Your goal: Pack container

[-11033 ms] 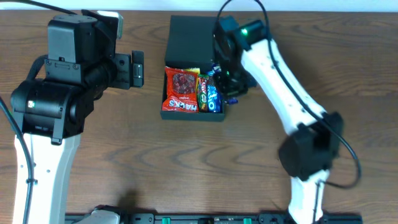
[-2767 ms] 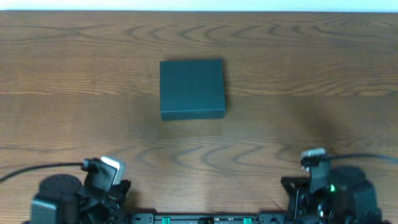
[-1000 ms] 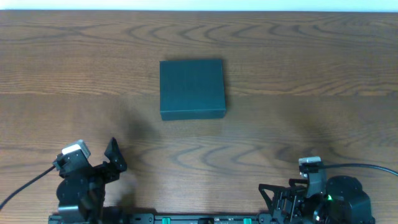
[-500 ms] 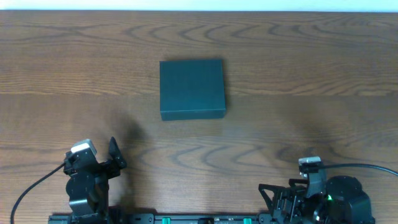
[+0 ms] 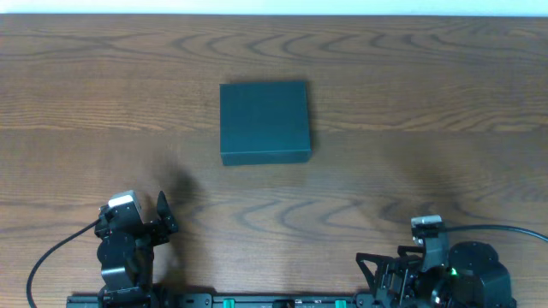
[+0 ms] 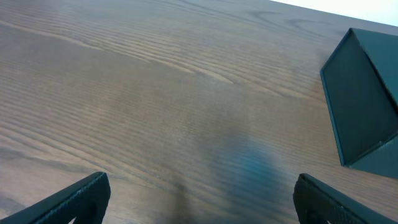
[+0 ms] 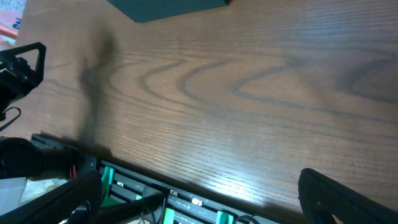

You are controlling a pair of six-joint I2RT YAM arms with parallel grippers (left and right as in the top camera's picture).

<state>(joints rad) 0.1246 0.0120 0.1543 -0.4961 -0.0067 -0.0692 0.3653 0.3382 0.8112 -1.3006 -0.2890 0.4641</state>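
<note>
The container (image 5: 264,121) lies with its lid down on the table (image 5: 428,103), in the middle and toward the far side, well apart from both arms. The 2 arms sit low at the near edge, one at each corner. The left gripper (image 6: 200,202) has its jaws wide apart with only bare wood between them. The right gripper (image 7: 202,199) is the same, spread wide and holding nothing.

I judge that the packing itself is done and the step in hand is only to rest the arms. To do it well, the arms should settle low and slowly. The jaws should be empty, and no finger or cable should sweep toward the box, because a light cardboard box will slide easily on smooth wood.

Several things are not shown. The lid covers the inside, so what the box holds cannot be seen, and I cannot tell if the flap is tucked in fully or only lies on top. The left wrist view catches just the left side of the box, and the right wrist view only its near edge at the top of the frame. The fingers of both grippers are cut off by the bottom border. A small orange patch (image 7: 9,25) at the far left of the right wrist view is too cropped to name.
</note>
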